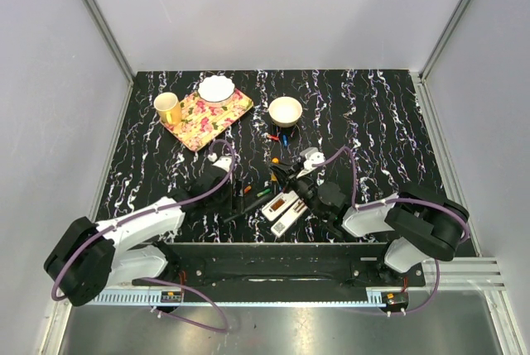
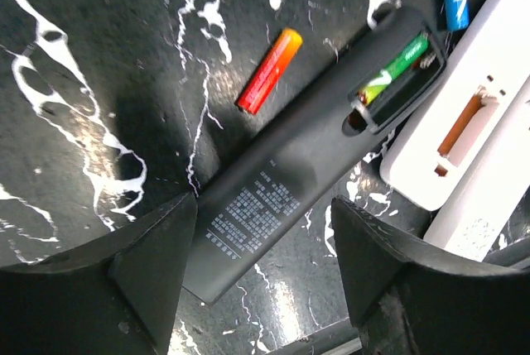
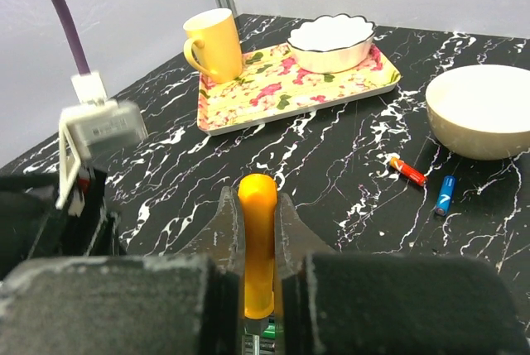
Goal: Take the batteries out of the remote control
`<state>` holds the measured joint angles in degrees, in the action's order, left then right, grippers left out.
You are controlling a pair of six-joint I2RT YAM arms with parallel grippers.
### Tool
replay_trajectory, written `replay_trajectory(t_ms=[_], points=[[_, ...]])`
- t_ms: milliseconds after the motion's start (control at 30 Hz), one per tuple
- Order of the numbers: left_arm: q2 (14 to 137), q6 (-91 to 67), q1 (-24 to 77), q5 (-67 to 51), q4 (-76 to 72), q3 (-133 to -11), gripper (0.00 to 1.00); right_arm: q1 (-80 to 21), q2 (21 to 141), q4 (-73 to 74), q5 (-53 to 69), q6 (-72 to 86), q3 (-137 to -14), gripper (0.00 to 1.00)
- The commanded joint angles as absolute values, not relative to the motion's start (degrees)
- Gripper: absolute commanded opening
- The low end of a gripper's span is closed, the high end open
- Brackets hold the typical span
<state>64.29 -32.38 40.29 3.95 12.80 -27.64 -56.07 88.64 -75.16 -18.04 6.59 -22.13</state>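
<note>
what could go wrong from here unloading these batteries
The left gripper stands open astride the black remote without clamping it, so tugging at the green battery in its bay may drag the remote along. The right gripper holds an orange-handled tool by a narrow pinch, and the smooth handle could slip out. The red-orange battery lies loose beside the remote and might get knocked and roll away.

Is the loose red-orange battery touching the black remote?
Apart. The left wrist view shows a strip of bare marbled table between the red-orange battery and the long edge of the black remote.
</note>
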Motion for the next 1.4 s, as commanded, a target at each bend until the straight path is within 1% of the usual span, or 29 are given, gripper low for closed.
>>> replay_trajectory(t_ms=[0, 133, 200, 333, 400, 567, 767, 867, 967, 1100, 1133, 1200, 1300, 1367], points=[[65.9, -32.8, 40.0, -3.8, 8.5, -24.8, 0.7, -56.0, 86.3, -88.1, -20.4, 7.2, -21.8, 0.0], [65.0, -34.9, 40.1, -7.9, 5.4, -21.5, 0.7, -56.0, 86.6, -88.1, -20.7, 7.4, -21.6, 0.0], [63.0, -35.9, 40.2, -9.1, 4.0, -20.6, 0.68, -56.0, 86.8, -88.2, -20.8, 7.6, -21.7, 0.0], [60.4, -37.3, 40.8, -11.9, 2.0, -19.8, 0.62, -56.0, 87.4, -88.2, -21.2, 8.1, -21.7, 0.0], [60.2, -37.3, 41.6, -12.5, 2.0, -20.2, 0.61, -56.0, 87.5, -88.2, -21.4, 8.3, -21.7, 0.0], [63.1, -37.6, 44.2, -12.9, 0.3, -21.9, 0.61, -55.9, 88.0, -88.3, -21.7, 8.3, -21.8, 0.0], [70.3, -38.7, 46.8, -13.4, -5.9, -23.7, 0.59, -55.9, 88.1, -88.2, -22.1, 8.3, -21.5, 0.0], [72.2, -38.5, 47.8, -12.1, -6.2, -25.5, 0.59, -55.9, 88.2, -88.2, -22.4, 8.2, -21.6, 0.0], [70.9, -38.1, 47.9, -9.7, -4.7, -26.5, 0.59, -55.9, 88.2, -88.2, -22.3, 8.3, -21.6, 0.0], [65.2, -36.8, 47.8, -5.7, -1.1, -28.1, 0.64, -55.9, 87.0, -88.2, -20.1, 8.7, -21.5, 0.0], [63.7, -35.6, 47.9, -5.5, -1.2, -28.4, 0.68, -56.0, 86.7, -88.2, -18.6, 9.0, -21.6, 0.0], [59.3, -34.1, 47.9, -6.0, -2.9, -29.0, 0.72, -55.9, 85.4, -88.2, -16.1, 10.3, -21.4, 0.0], [55.8, -29.7, 47.6, -5.9, -4.6, -31.0, 0.8, -56.0, 82.9, -88.0, -7.6, 13.3, -21.1, 0.0], [55.7, -28.1, 47.5, -6.3, -5.5, -32.4, 0.82, -55.9, 81.0, -87.9, -3.8, 15.5, -20.7, 0.0]])
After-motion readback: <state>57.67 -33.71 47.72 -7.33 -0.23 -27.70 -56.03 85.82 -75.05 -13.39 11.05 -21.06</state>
